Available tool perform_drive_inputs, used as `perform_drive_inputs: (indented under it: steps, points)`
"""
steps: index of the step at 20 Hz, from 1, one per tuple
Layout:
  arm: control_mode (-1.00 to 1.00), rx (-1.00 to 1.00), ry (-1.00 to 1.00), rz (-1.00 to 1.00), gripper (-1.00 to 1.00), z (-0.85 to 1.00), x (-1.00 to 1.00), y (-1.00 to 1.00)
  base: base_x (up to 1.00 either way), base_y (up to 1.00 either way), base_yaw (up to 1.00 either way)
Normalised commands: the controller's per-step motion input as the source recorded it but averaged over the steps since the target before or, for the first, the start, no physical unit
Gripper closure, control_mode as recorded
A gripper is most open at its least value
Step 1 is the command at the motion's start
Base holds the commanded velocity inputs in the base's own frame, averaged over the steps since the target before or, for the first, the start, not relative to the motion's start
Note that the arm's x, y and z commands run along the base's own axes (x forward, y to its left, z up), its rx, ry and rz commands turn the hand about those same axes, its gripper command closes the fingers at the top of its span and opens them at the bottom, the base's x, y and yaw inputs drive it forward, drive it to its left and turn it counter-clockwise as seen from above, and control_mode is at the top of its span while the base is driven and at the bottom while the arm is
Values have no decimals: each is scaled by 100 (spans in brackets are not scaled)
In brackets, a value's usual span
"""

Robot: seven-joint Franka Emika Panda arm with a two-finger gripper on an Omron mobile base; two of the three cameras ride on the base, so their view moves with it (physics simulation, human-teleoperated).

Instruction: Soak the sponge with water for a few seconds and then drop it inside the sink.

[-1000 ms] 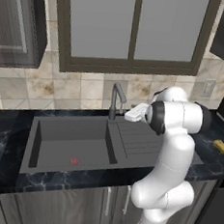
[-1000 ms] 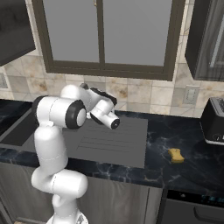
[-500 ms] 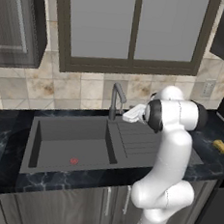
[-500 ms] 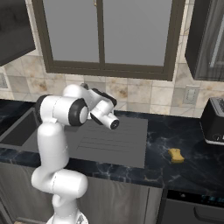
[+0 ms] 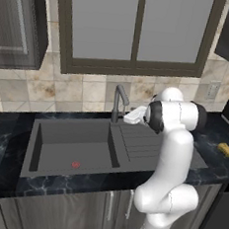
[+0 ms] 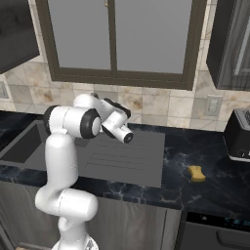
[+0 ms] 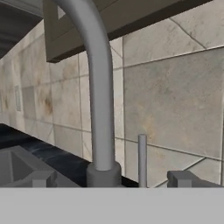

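The sponge, a small yellow-tan block, lies on the black countertop far to the right of the sink, well away from the hand. The dark grey sink has a deep basin and a ribbed drainboard. My gripper hovers over the drainboard and points at the grey gooseneck faucet. It is open: its fingertips stand wide apart on either side of the faucet's base, with nothing held. The water is out of view.
A thin upright lever stands just right of the faucet's base. The tiled wall is close behind it. A red drain mark sits in the basin. A dark toaster stands at the back right.
The hand has crept slightly closer to the faucet. The sponge has not moved, and the gripper stays open.
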Motion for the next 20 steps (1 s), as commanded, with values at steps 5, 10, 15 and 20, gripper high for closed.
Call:
perform_drive_inputs:
  steps: [5,10,15,20]
  points:
    - [-100,0,0,0,-100,-6,22,0,0,0,0]
    - [-100,0,0,0,-100,-7,22,0,0,0,0]
    - [-100,0,0,0,-100,-8,18,0,0,0,0]
    - [-100,0,0,-1,-100,-6,15,0,0,0,0]
